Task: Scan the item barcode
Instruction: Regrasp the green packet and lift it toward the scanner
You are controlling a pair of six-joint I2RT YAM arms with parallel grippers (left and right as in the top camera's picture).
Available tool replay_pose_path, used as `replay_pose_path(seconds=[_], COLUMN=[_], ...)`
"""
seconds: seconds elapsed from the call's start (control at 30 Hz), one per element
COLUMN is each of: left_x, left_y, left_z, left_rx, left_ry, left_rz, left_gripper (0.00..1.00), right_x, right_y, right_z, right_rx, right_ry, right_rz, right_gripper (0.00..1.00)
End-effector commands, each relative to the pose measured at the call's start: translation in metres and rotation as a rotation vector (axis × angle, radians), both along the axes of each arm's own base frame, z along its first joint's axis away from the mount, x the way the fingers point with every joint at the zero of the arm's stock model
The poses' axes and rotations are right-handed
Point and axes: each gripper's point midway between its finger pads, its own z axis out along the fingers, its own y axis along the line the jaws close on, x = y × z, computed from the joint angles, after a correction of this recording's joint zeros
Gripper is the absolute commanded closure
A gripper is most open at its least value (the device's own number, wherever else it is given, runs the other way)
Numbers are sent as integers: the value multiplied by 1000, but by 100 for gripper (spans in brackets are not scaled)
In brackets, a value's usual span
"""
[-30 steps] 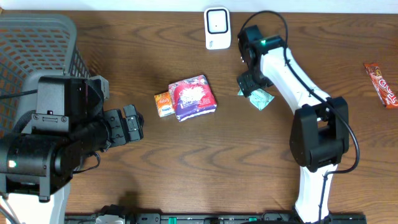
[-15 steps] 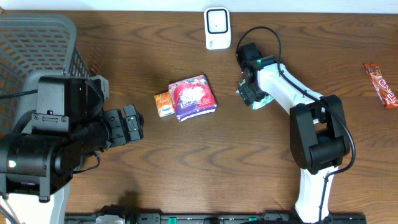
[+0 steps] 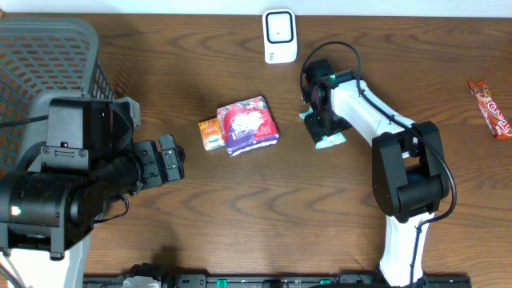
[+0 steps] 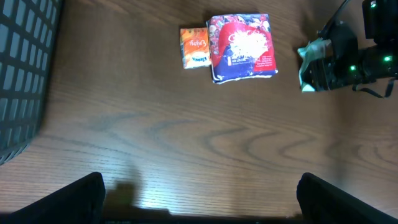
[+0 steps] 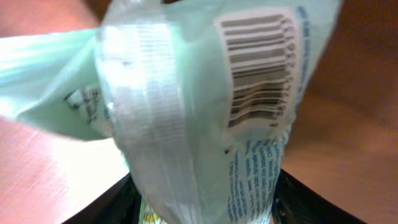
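- Overhead: the red pack (image 3: 248, 125) lies mid-table (image 3: 264, 216), with a small orange pack (image 3: 210, 134) touching its left edge.
- The scanner (image 3: 280, 36) stands beyond the red pack, slightly to its right, at the far edge.
- The mint packet (image 3: 331, 141) lies right of the red pack, apart from it. The right gripper (image 3: 322, 122) is down over it and hides most of it.
- The left gripper (image 3: 170, 160) hangs left of the red pack and nearer the robot, its jaws apart and empty.
- A grey basket (image 3: 48, 56) sits far left of the red pack, and a candy bar (image 3: 494, 108) far right.
- Left wrist: the red pack (image 4: 241, 46) and orange pack (image 4: 194, 46) lie side by side. To the right of them, the packet (image 4: 306, 51) pokes out at the tip of the right gripper (image 4: 323, 62).
- The left gripper's two fingers (image 4: 81, 199) show in the bottom corners, spread wide, with bare wood between them.
- Right wrist: the packet (image 5: 186, 124) fills the view, crumpled and standing up between the two dark fingers (image 5: 115, 208). Its barcode (image 5: 261, 71) faces the camera.
- I cannot tell whether those jaws are actually pinching the packet or only flanking it.
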Motion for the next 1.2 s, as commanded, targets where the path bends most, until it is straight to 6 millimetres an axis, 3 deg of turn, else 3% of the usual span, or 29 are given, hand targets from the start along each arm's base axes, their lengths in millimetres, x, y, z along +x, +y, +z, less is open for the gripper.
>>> replay_pose_path(seconds=[0.0,0.13,0.4,0.57,0.77,0.97,1.17], left_x=[0,0,0,0,-1,0,0], left_y=[-1,-1,-1,-1,-1,-1,-1], left_z=[0,0,0,0,0,-1,-1], left_rx=[-2,-2,-2,-2,-2,-2,-2], left_ry=[2,2,2,2,2,2,3], left_rz=[-17,-17,-17,-17,-17,-17,-17], left_gripper=[2,2,2,2,2,2,2], right_x=[-8,-16,-9,0,1,3,-5], right_y=[22,20,25,13,33,27,14], right_z=[11,25,40,41,32,20,-6], right_rx=[107,89,95,-77,-121,-222,-254], right_ry=[66,109,84,-15,-91,-179,-188], right_rz=[-41,-86,-150,-131,-104,-107,-112], right_gripper=[39,40,21,16,22,28,31])
